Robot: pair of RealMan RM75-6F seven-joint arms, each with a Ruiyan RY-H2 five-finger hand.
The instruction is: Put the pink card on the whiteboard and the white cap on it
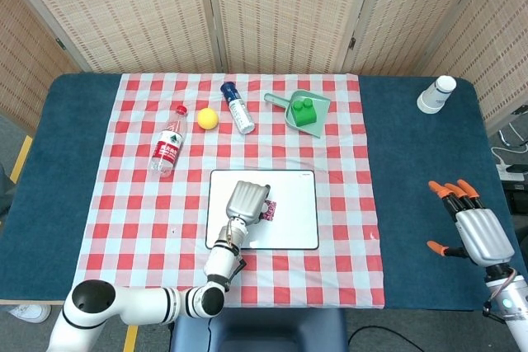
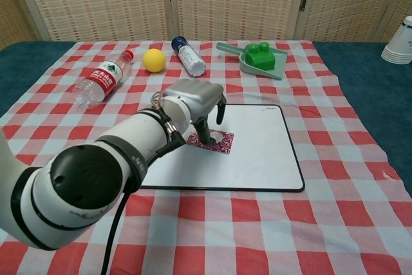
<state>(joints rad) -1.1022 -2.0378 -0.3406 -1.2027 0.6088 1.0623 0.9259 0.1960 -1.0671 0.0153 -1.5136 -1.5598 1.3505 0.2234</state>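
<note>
The pink patterned card point(image 2: 216, 141) lies flat on the whiteboard point(image 2: 264, 152), left of its middle; in the head view the card point(image 1: 270, 208) peeks out beside my left hand point(image 1: 247, 201). That left hand point(image 2: 193, 98) hovers over the card's left end with its fingers curled down. The thumb reaches down to the card and a finger stands apart. The whiteboard point(image 1: 293, 224) sits at the centre of the checked cloth. An upturned stack of white cups stands at the far right corner. My right hand point(image 1: 474, 232) hangs with fingers spread and empty over the blue table.
Behind the whiteboard lie a water bottle point(image 1: 167, 146), a yellow ball point(image 1: 207, 118), a blue-capped white bottle point(image 1: 238, 107) and a green dustpan holding a green block point(image 1: 305, 111). The white cup stack point(image 2: 399, 43) stands at the right edge of the chest view.
</note>
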